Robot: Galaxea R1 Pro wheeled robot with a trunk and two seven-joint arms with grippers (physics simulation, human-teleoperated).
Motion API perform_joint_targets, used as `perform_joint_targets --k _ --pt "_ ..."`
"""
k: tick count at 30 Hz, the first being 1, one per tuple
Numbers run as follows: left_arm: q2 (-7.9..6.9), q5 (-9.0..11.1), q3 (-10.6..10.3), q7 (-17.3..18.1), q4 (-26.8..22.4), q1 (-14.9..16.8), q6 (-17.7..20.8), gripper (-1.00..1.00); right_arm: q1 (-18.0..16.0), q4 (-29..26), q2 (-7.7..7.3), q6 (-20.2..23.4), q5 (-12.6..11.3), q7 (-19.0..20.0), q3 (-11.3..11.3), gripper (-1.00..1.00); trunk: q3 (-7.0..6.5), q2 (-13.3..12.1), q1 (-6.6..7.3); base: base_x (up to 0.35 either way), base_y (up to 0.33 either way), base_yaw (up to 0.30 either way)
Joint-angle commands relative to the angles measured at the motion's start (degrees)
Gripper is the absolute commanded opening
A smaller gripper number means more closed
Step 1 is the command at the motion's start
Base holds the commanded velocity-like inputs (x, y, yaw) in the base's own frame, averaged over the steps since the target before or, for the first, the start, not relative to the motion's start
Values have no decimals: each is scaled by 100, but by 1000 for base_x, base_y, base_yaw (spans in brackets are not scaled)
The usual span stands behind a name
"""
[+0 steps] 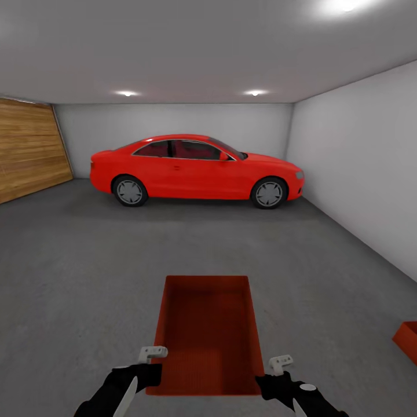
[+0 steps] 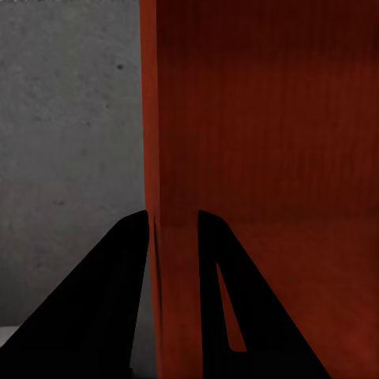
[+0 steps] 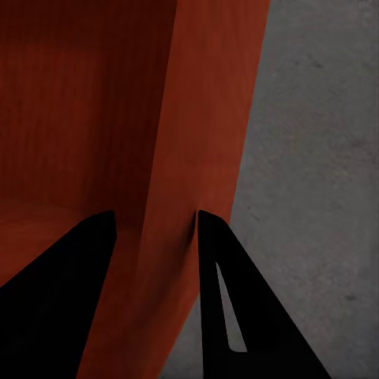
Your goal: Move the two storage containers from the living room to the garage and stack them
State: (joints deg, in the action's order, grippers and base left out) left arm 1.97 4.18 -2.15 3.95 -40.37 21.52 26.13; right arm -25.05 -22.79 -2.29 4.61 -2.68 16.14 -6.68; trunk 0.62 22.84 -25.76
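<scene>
An orange-red rectangular open-top bin (image 1: 205, 333) is hanging low over the dark grey concrete floor (image 1: 75, 278), the left tool (image 2: 172, 237) and right tool (image 3: 156, 233) each pinching a side wall. A second orange-red bin (image 1: 406, 340) is sitting to the right, a red car (image 1: 194, 171) parked beyond.

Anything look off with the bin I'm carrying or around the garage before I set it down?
Nothing stands out. The carried bin sits level, each side wall pinched by the left end effector and right end effector. The second bin lies on the concrete floor at right.
</scene>
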Motion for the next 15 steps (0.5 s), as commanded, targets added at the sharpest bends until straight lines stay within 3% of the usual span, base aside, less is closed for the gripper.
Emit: perform_joint_targets --k 1,12,15 --pt "49 57 -49 -26 -15 1 -213 -100 0 12 159 36 49 21 0 -100 7 8 -3 6 0 0" --pt "49 57 -53 -26 -15 1 -213 -100 0 12 159 32 48 21 0 -100 7 8 -3 3 0 0" --pt "49 57 -56 -26 -15 1 -213 -100 0 12 159 33 41 21 6 -100 7 8 -3 164 0 0"
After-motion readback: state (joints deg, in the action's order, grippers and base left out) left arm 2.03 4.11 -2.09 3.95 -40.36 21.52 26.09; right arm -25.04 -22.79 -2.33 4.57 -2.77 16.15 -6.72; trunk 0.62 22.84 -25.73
